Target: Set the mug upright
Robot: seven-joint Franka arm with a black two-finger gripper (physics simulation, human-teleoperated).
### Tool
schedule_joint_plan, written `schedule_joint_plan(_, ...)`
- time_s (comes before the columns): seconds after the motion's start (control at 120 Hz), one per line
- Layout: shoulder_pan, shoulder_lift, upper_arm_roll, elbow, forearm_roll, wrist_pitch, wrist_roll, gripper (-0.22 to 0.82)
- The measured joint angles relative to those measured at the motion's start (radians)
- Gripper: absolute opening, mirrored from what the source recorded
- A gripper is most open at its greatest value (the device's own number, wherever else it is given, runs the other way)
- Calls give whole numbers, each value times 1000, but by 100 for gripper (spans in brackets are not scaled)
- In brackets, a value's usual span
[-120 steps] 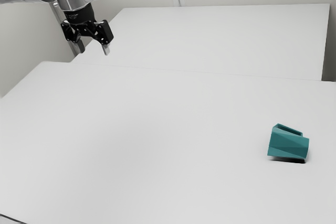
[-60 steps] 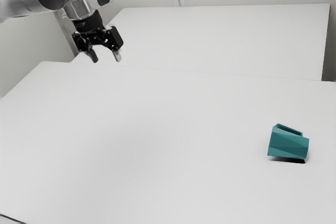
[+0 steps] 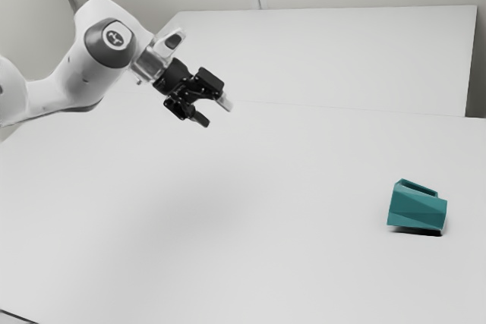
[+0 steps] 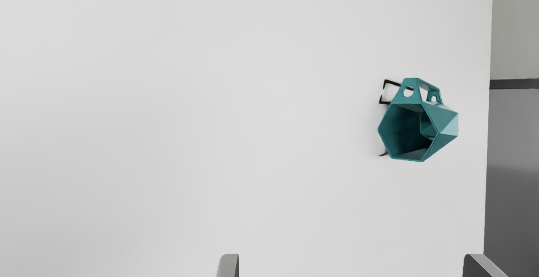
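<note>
End effector [image 3: 215,113] agape, seemingly empty

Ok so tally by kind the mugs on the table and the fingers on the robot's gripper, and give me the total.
Teal mug, lying on its side: 1
Gripper fingers, spread apart: 2
Total: 3

Teal mug [image 4: 448,121] on its side.
</note>
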Motion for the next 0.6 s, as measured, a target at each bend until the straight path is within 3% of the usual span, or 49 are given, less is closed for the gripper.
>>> schedule_joint_plan(0.458, -53, 23, 1, -114, -205, 112, 275, 58)
schedule_joint_plan(0.6, -114, 45, 2, -139, -303, 119, 360, 58)
